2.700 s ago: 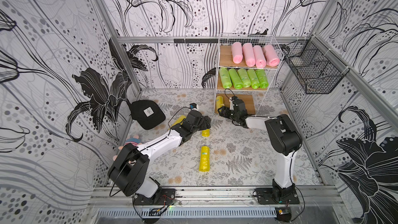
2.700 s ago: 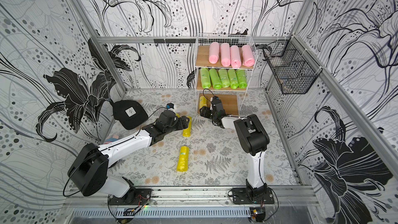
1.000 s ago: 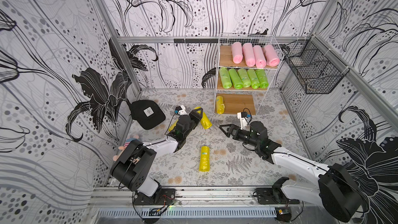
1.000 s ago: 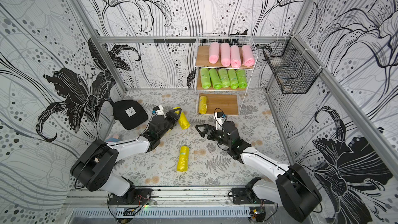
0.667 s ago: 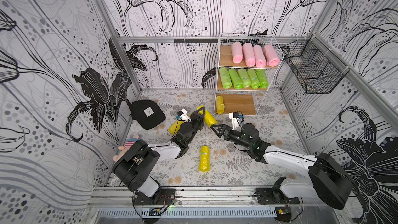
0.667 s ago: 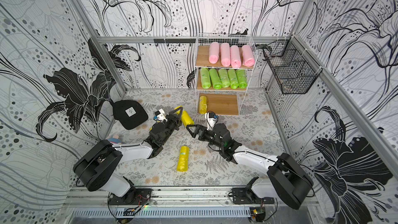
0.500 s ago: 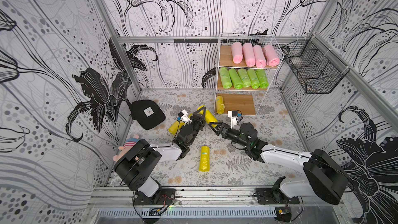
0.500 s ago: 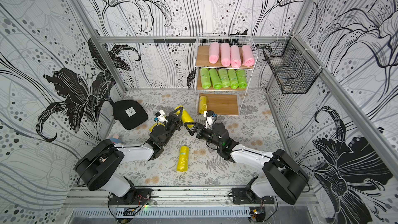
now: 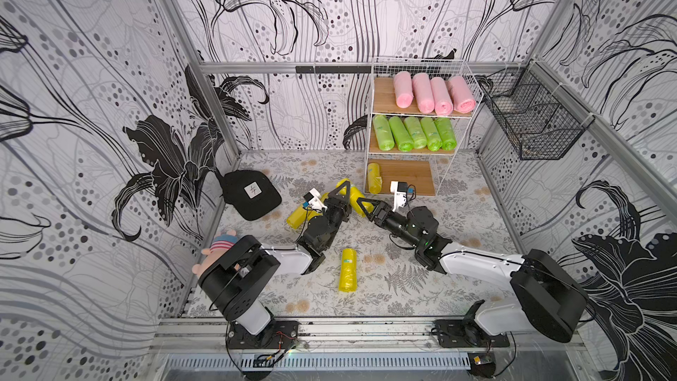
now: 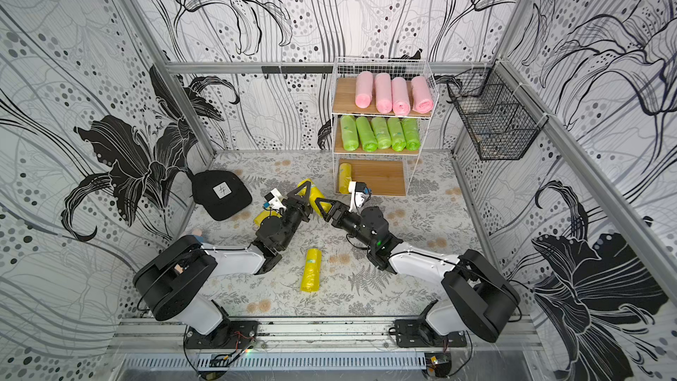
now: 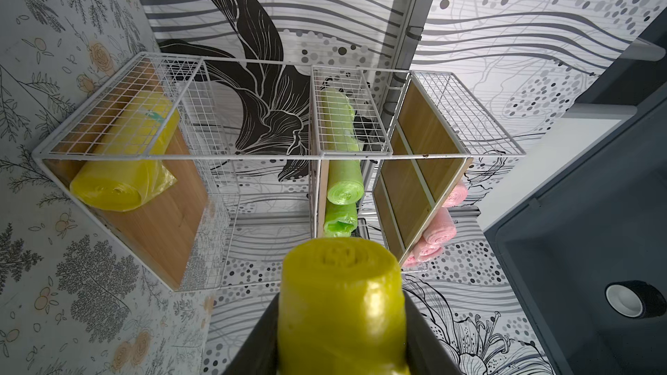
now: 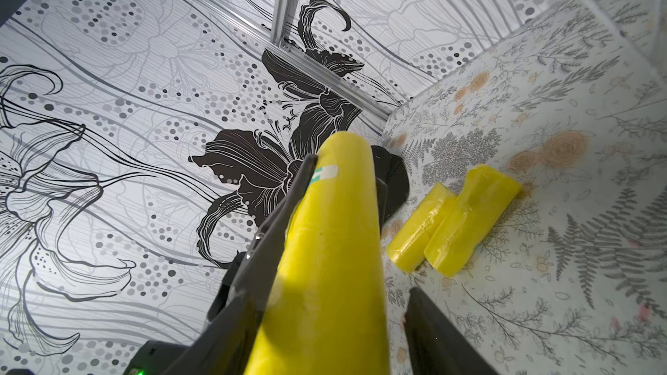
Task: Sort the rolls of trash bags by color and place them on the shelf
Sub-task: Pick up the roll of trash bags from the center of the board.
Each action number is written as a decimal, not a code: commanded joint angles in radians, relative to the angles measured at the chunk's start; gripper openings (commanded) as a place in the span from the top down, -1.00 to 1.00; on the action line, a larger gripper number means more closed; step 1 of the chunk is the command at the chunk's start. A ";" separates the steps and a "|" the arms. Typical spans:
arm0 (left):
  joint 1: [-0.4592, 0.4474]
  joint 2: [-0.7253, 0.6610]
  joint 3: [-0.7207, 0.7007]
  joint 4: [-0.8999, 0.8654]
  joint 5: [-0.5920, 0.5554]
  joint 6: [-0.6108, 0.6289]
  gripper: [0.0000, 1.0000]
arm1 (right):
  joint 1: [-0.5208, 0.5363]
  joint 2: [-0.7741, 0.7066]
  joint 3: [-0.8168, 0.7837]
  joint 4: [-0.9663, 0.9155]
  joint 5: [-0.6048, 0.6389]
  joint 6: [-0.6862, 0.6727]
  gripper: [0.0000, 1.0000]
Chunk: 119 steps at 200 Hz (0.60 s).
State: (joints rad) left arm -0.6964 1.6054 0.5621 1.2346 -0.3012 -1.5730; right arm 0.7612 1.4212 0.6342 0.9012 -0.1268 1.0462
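Find held yellow roll up off the floor at mid-cell, pinched near one end by left claw. At its 4 o'clock end, right claw spread round it. In right wrist view one finger clear of the plastic by a gap, the other hard beside it. Reads as a hand-over, grip not yet taken.

Count on shelf at 1 o'clock: four pink rolls on top board, five green rolls on middle board, one shelved yellow roll at 9 o'clock side of bottom board. Judge pink and green finished. Left to place: held one, two yellow rolls side by side on floor at its 8 o'clock, lone yellow roll at 6 o'clock. Judge about two thirds done.

Note floor flat, printed with ferns and flowers; walls in black-and-white lily paper. Also black cap at 9 o'clock, plush doll at 8 o'clock against wall, wire basket on wall at 2 o'clock.
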 commanded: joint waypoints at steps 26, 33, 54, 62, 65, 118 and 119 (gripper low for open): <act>-0.016 0.016 -0.002 0.110 -0.038 0.028 0.38 | 0.006 0.036 0.035 0.067 0.019 0.046 -0.05; -0.017 0.019 -0.002 0.113 -0.041 0.029 0.37 | 0.006 0.033 0.033 0.070 0.023 0.047 0.00; -0.017 0.031 0.003 0.127 -0.037 0.033 0.30 | 0.006 0.015 0.029 0.050 0.042 0.042 0.16; -0.017 0.035 0.004 0.128 -0.034 0.033 0.22 | 0.006 0.006 0.026 0.040 0.051 0.034 0.21; -0.017 0.036 0.004 0.126 -0.033 0.033 0.20 | 0.006 0.002 0.027 0.034 0.053 0.032 0.23; -0.015 -0.027 0.006 -0.079 -0.015 0.071 -0.46 | -0.015 -0.080 0.007 -0.100 0.115 -0.036 0.35; -0.015 -0.029 0.007 -0.086 -0.015 0.074 -0.46 | -0.018 -0.082 0.005 -0.104 0.116 -0.036 0.35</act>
State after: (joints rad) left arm -0.7071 1.6268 0.5625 1.2476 -0.3290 -1.5440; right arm 0.7609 1.4071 0.6453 0.8433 -0.0647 1.0607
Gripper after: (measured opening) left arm 0.705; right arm 0.407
